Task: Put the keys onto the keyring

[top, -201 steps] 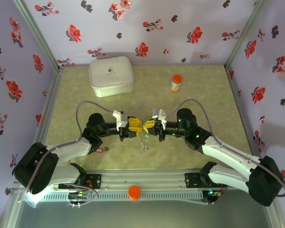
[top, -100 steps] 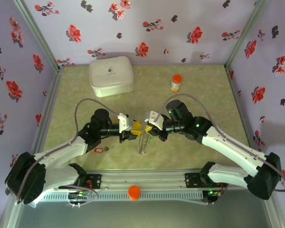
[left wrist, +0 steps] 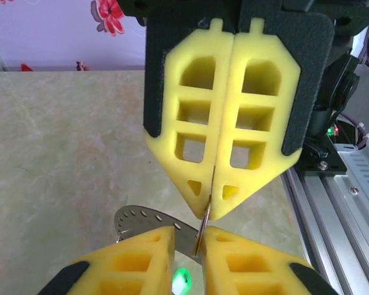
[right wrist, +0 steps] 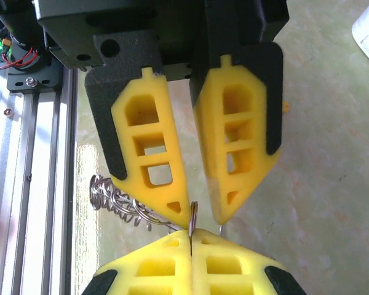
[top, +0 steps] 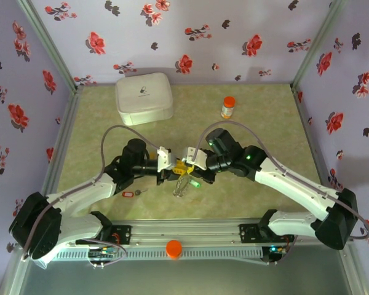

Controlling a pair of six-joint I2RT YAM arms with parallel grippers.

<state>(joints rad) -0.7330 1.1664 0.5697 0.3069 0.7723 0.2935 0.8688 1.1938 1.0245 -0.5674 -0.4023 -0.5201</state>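
Keyring (right wrist: 192, 216) between both pincers

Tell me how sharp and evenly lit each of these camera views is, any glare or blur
Top external view: soft, even light, faint shadows, slightly grainy, the keyring small and hard to resolve. Left wrist view: the left gripper sharp, the floor mildly soft. Right wrist view: the right gripper crisp, bright glare on the metal rail at left.
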